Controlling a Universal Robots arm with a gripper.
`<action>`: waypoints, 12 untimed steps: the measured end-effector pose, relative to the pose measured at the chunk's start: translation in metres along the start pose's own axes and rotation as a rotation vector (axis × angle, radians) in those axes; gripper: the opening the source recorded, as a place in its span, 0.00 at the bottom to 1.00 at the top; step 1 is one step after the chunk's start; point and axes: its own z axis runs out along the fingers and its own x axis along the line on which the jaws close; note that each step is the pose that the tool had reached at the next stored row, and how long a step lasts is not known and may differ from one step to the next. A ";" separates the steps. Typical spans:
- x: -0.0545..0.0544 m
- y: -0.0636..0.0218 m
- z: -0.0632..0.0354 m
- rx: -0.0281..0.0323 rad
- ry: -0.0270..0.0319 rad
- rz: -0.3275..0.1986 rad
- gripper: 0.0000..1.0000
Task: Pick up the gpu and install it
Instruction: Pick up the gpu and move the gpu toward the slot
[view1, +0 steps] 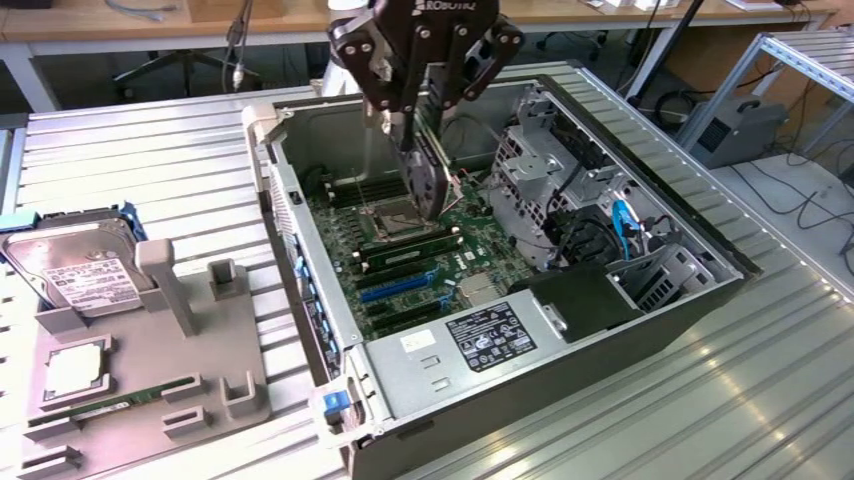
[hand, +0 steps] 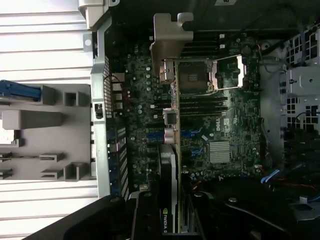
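Observation:
The gpu (view1: 427, 175), a slim black card seen edge-on, hangs upright over the open computer case (view1: 441, 350). My gripper (view1: 416, 125) is shut on its upper edge. The card's lower end hovers above the motherboard (view1: 400, 275), close to the empty processor socket (view1: 398, 220) and apart from the board. In the wrist view the gpu (hand: 170, 165) runs away from the gripper (hand: 167, 212) as a thin strip. Its silver end bracket (hand: 172, 40) points toward the case's rear wall. Blue expansion slots (hand: 192, 135) lie on the board just beside the card's line.
A grey fixture tray (view1: 147, 370) stands at the exterior view's left, with a silver hard drive (view1: 80, 270), a processor (view1: 74, 365) and a green memory stick (view1: 100, 408). Inside the case, a metal drive cage (view1: 534, 180) and a black fan crowd the exterior view's right.

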 end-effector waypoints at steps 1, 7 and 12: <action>-0.006 0.0003 0.0002 0.0000 0.0000 0.000 0.27; -0.046 0.0022 0.0011 0.0001 0.0000 0.000 0.27; -0.083 0.0045 0.0022 -0.0001 0.0000 0.000 0.27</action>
